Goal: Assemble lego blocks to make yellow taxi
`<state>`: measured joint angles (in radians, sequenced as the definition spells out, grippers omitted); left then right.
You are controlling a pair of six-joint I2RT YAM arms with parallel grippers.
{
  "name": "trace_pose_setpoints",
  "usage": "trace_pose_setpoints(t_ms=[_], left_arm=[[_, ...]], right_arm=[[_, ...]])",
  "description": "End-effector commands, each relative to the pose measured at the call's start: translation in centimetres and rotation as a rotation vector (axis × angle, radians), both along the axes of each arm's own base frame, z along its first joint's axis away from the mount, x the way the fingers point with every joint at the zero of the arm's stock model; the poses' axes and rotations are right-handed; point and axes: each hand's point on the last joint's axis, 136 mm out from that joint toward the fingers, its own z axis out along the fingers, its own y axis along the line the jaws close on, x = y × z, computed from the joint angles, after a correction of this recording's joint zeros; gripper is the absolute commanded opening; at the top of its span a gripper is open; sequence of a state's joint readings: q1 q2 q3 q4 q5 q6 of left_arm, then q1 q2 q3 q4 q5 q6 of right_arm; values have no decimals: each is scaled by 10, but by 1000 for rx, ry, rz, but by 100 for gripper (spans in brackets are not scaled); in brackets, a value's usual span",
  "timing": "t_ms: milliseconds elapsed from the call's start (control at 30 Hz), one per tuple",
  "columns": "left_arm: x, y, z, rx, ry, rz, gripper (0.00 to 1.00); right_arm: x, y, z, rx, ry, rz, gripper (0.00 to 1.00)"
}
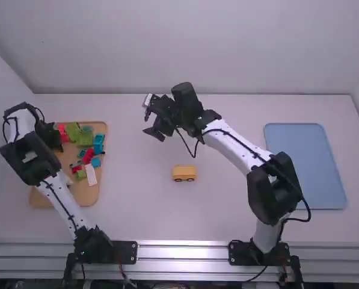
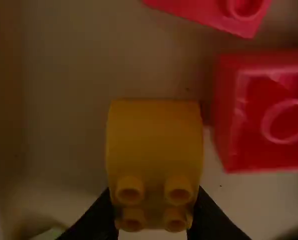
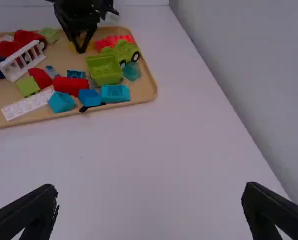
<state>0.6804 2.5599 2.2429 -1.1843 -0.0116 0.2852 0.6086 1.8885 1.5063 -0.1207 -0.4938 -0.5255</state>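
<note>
My left gripper [image 1: 52, 136] is low over the wooden tray's far left part. In the left wrist view, a yellow curved block [image 2: 154, 142] with studs sits between the fingertips of the left gripper [image 2: 153, 215], which is shut on it. A yellow-orange car piece [image 1: 184, 173] with dark wheels rests on the table near the middle. Well beyond it, my right gripper [image 1: 149, 118] is held above the table. The right wrist view shows the right gripper [image 3: 149, 210] wide open, nothing between its fingers.
The wooden tray [image 1: 95, 191] holds several red, green, blue and white bricks. Two red bricks [image 2: 268, 112] [image 2: 213, 11] lie close beside the yellow block. A blue tray [image 1: 305, 165] lies on the right. Walls border the table at the back and sides.
</note>
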Motion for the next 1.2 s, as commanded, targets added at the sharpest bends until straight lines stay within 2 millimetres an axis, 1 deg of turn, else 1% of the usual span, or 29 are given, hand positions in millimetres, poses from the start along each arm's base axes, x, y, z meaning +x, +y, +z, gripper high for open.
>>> trace_pose_setpoints(t_ms=[0, 100, 133, 167, 233, 267, 300, 367, 433, 533, 567, 633, 667, 700, 800, 833, 867, 967, 1000, 1033, 1100, 1167], left_arm=[[-5, -2, 0, -3, 19, 35, 24], [-3, -2, 6, -4, 11, 55, 23], [-1, 0, 11, 6, 4, 81, 22], [2, 2, 18, 13, -7, 90, 19], [4, 4, 27, 23, -22, 98, 19], [7, 6, 40, 36, -44, 100, 16], [9, 6, 51, 41, -64, 102, 17], [13, 6, 71, 53, -107, 102, 14], [21, 1, 109, 72, -192, 97, 9], [28, -8, 146, 90, -279, 85, 4], [33, -19, 174, 106, -348, 59, 4], [35, -25, 187, 113, -382, 46, 4], [37, -40, 210, 138, -431, 17, 2], [39, -48, 218, 153, -451, -2, 2], [46, -77, 232, 179, -506, -87, 2], [50, -93, 236, 195, -544, -123, 2], [50, -99, 238, 198, -557, -134, 2], [43, -135, 235, 198, -637, -164, 2], [40, -150, 230, 185, -668, -208, 2], [40, -155, 230, 180, -680, -229, 2], [35, -192, 221, 134, -731, -385, 2], [26, -221, 212, 92, -744, -507, 2]], right_arm=[[1, 1, 30, 38, -50, 1, 99], [3, 0, 31, 40, -54, -3, 99], [5, -2, 32, 42, -55, -8, 99], [7, -3, 32, 43, -54, -14, 99], [8, -5, 32, 43, -54, -17, 99], [10, -7, 32, 43, -54, -22, 99], [11, -8, 32, 43, -53, -25, 99], [15, -12, 32, 50, -40, -43, 99], [22, -18, 35, 78, -4, -88, 99], [26, -22, 36, 97, 23, -114, 99], [28, -25, 36, 103, 37, -128, 99], [30, -27, 36, 105, 41, -135, 99], [30, -27, 36, 109, 53, -143, 99], [30, -27, 36, 111, 58, -145, 99], [30, -27, 35, 108, 59, -146, 99], [32, -30, 35, 109, 61, -150, 99], [33, -31, 35, 110, 63, -155, 99], [37, -37, 36, 127, 90, -174, 99], [37, -39, 37, 135, 96, -164, 99], [37, -39, 37, 138, 99, -161, 99], [34, -42, 40, 157, 105, -116, 99], [32, -45, 44, 175, 102, -73, 99]])
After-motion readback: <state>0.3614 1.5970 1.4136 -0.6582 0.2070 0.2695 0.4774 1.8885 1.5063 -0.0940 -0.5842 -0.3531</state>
